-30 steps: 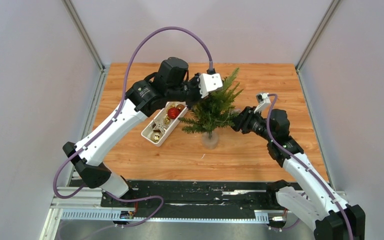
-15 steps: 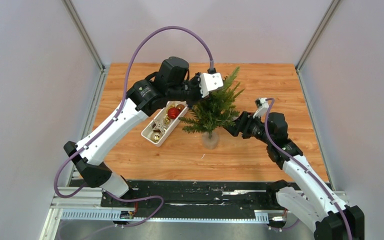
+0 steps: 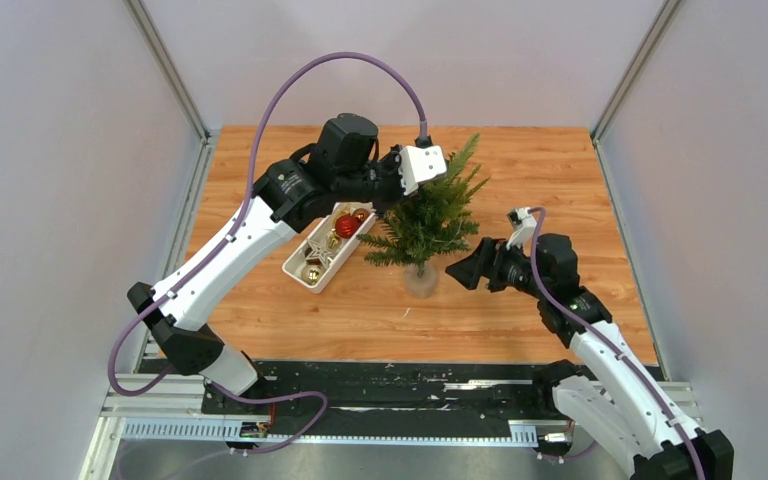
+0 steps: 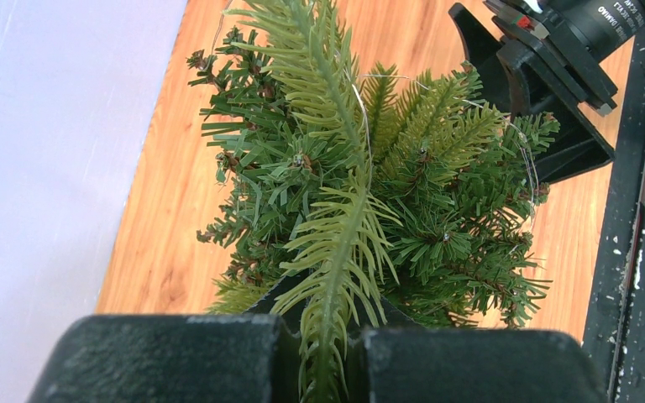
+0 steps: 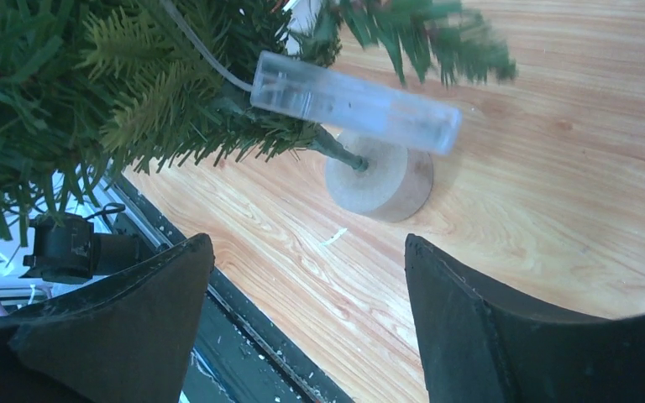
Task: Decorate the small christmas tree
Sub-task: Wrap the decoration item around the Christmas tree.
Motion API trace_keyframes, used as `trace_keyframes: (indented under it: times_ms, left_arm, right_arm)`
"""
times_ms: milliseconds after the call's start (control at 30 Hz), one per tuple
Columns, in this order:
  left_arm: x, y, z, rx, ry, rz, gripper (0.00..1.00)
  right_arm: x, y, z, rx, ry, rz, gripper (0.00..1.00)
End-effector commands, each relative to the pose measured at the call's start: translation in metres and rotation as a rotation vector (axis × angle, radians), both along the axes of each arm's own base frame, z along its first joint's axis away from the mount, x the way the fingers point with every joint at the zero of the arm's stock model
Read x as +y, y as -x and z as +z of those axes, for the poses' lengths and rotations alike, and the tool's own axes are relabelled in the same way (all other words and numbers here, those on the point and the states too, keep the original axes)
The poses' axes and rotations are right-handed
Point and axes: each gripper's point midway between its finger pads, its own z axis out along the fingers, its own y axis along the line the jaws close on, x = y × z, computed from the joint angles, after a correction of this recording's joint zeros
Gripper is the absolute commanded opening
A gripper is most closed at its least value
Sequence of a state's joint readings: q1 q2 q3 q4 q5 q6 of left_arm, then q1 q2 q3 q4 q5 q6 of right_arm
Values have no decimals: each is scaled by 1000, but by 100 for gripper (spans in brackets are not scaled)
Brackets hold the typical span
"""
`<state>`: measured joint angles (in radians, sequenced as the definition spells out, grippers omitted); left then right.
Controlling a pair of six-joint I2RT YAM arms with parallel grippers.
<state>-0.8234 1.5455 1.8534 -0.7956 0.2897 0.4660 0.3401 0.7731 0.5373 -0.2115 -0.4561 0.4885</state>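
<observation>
On the wooden table [image 3: 520, 180], near its middle, the small christmas tree [image 3: 428, 220] is stood with its thin trunk set in a round base [image 5: 378, 180] that rests flat on the boards. The left pincer [image 4: 323, 353] is clenched on the tree: in the left wrist view a pale green frond is pinched between the two closed fingers, and the rest of the branches are spread out beyond them. A thin wire [image 4: 361, 109] is draped over the upper branches. The right pincer [image 5: 306, 243] is held released, its jaws spread wide with nothing between them. It is placed low beside the tree on the right, near the base but apart from it, and only bare table is seen in the gap.

A clear oblong case [image 5: 353, 102] is lodged among the lowest branches just above the base, with a pale lead running from one end up into the needles. Whether the case is touched by the trunk cannot be told.

Left of the tree, a white tray [image 3: 298, 272] is laid at an angle, partly covered by the left arm. A red ball [image 3: 347, 225] and several gold ornaments [image 3: 312, 270] are held in it.
</observation>
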Motion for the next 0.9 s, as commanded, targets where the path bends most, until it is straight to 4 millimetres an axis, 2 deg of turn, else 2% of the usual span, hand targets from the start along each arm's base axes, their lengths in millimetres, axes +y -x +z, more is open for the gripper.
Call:
trace_keyframes:
  times_ms: [0, 100, 167, 233, 267, 300, 333, 367, 567, 667, 800, 867]
  left_arm:
    - [8, 0, -17, 50, -61, 26, 0]
    - [9, 1, -16, 50, -58, 27, 0]
    - [9, 1, -14, 47, -56, 27, 5]
    - [9, 2, -11, 45, -48, 27, 28]
    - [10, 2, -10, 45, -47, 28, 34]
    - [10, 2, -6, 41, -41, 29, 45]
    - [10, 3, -5, 41, -38, 29, 49]
    - [11, 3, 0, 35, -31, 31, 60]
    - [15, 7, 18, 12, -8, 32, 90]
    - [16, 12, 31, 11, 20, 20, 99]
    - [15, 21, 39, 25, 44, -9, 100]
    - [14, 21, 37, 30, 39, -10, 100]
  right_arm:
    - [-3, 2, 16, -56, 19, 4, 83]
    - [-11, -2, 21, -82, 52, -38, 87]
    - [-19, -6, 23, -102, 83, -76, 90]
    - [-23, -7, 25, -112, 96, -89, 94]
    - [-24, -8, 25, -113, 98, -94, 95]
    - [-24, -9, 25, -113, 101, -94, 95]
    - [-24, -10, 25, -113, 106, -94, 96]
    - [-24, -11, 24, -110, 110, -94, 95]
    - [-25, -15, 27, -120, 121, -102, 96]
    - [-26, -15, 30, -133, 129, -101, 96]
    - [-28, -15, 29, -135, 132, -109, 96]
    - [-28, -15, 29, -135, 133, -110, 96]
